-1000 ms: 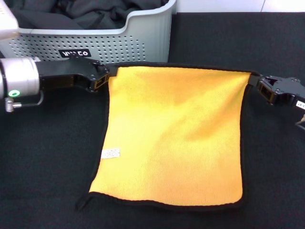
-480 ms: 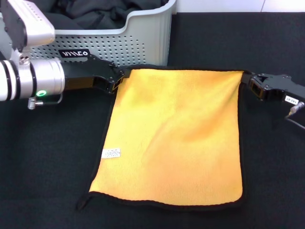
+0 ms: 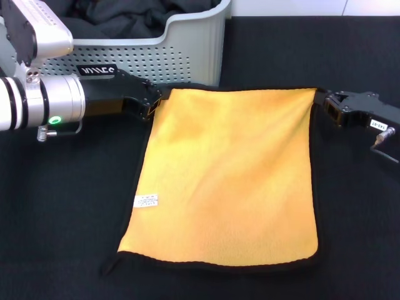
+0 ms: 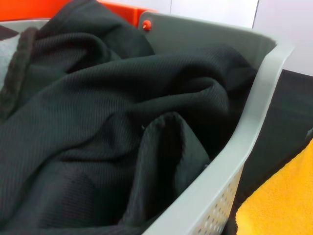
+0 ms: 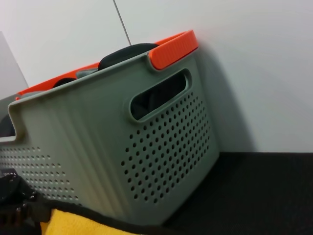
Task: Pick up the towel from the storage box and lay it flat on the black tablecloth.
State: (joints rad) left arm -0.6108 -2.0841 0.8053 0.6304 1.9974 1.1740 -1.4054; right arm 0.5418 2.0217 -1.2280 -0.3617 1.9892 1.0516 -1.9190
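The yellow-orange towel [image 3: 228, 178] lies spread on the black tablecloth [image 3: 56, 219], with its white tag [image 3: 145, 201] near the left edge. My left gripper [image 3: 154, 104] is shut on the towel's far left corner, right in front of the grey storage box [image 3: 187, 50]. My right gripper [image 3: 324, 105] is shut on the far right corner, low over the cloth. The towel's far edge runs straight between them. A towel corner also shows in the left wrist view [image 4: 279, 200] and in the right wrist view [image 5: 78, 223].
Dark black clothing [image 4: 98, 122] fills the storage box [image 4: 254, 112] and shows in the head view [image 3: 125, 15]. The box's perforated wall and cut-out handle [image 5: 159, 95] stand close behind the towel. An orange rim [image 5: 173, 49] shows behind the box.
My left arm has moved right and my right gripper slightly left and away from me. The towel's far edge has narrowed and shifted toward the box. Both keep their hold.
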